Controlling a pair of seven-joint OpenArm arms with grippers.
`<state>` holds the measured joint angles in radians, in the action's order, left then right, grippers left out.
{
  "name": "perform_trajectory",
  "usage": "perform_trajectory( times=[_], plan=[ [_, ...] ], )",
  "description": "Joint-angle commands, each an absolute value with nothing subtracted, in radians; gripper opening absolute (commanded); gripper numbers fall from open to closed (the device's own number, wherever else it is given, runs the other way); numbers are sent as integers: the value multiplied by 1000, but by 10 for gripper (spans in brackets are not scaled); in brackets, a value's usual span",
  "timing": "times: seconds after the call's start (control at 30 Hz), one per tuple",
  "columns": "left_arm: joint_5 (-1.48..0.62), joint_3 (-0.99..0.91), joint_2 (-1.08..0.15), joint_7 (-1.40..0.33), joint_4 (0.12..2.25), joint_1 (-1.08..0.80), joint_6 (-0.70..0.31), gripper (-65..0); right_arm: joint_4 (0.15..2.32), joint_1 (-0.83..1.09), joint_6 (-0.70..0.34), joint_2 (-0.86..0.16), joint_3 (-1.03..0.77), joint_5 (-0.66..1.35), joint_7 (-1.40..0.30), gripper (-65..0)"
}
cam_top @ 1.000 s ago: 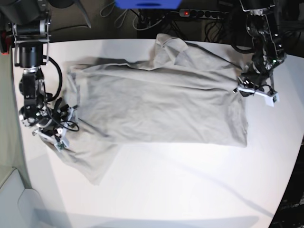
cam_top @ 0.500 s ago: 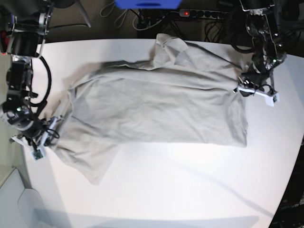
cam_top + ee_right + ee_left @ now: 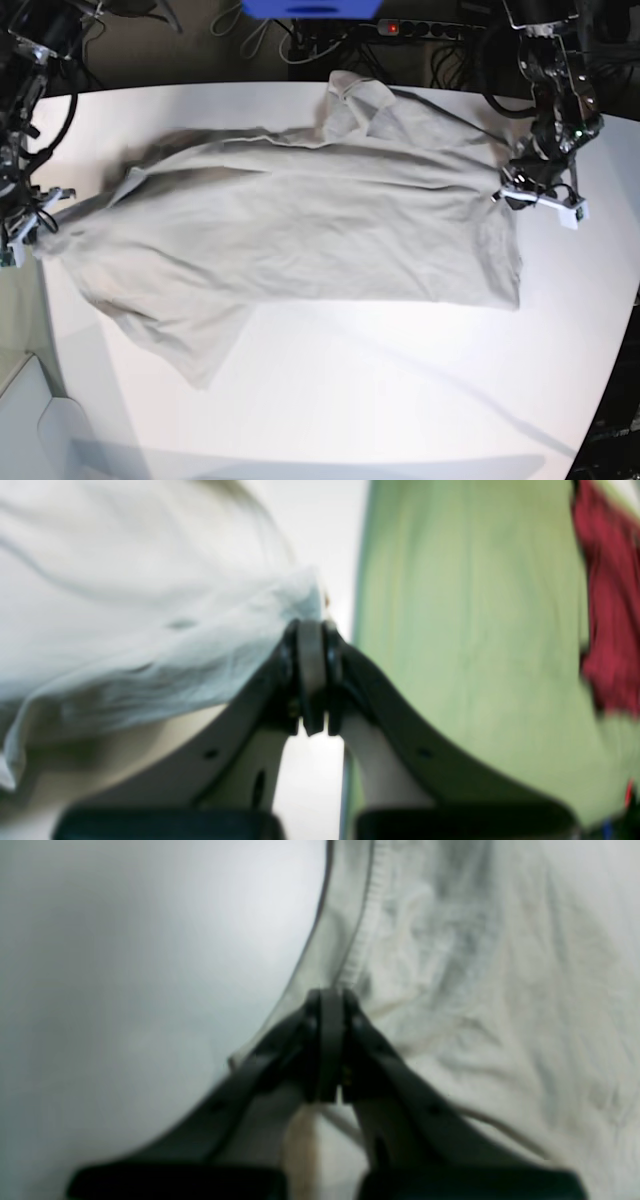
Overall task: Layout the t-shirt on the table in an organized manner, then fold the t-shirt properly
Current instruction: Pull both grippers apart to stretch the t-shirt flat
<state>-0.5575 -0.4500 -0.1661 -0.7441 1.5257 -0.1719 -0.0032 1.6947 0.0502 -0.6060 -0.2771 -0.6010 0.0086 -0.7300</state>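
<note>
- The plain light grey-beige cloth t-shirt (image 3: 300,225) is spread across the middle of the large smooth white tabletop (image 3: 400,400), wrinkled, with one sleeve bunched at the far edge and another flap lying slack toward the near-left.
- One end of the cloth is clamped in the right gripper (image 3: 311,630), at the table's left edge in the base view, jaws clenched on a fold.
- The opposite end is pinched by the left gripper (image 3: 327,997), jaws closed on a ribbed hem.
- The laying-out step is judged to be in hand; no fold is made.
- An even outward pull is called for next, then the slack flaps need flattening.
</note>
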Motion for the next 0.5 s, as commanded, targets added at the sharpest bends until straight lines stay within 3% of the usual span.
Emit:
perform_trajectory(
  times=[0.0,0.27,0.33,0.47],
  plan=[
    [-564,-452,-177,-730,1541,-162,-5,-645,1707,35,-601,-302,-625,13,-702,-650],
    [-564,-450,-179,-730,1541,-162,-5,-645,1705,76,-601,-248,-702,13,-711,-648],
    [-564,-452,-179,-730,1541,-162,-5,-645,1705,88,-601,-231,-693,13,-711,-602],
    [-564,-452,-180,-730,1544,-162,-5,-645,1705,120,-601,-226,-688,13,-711,-427]
  ],
)
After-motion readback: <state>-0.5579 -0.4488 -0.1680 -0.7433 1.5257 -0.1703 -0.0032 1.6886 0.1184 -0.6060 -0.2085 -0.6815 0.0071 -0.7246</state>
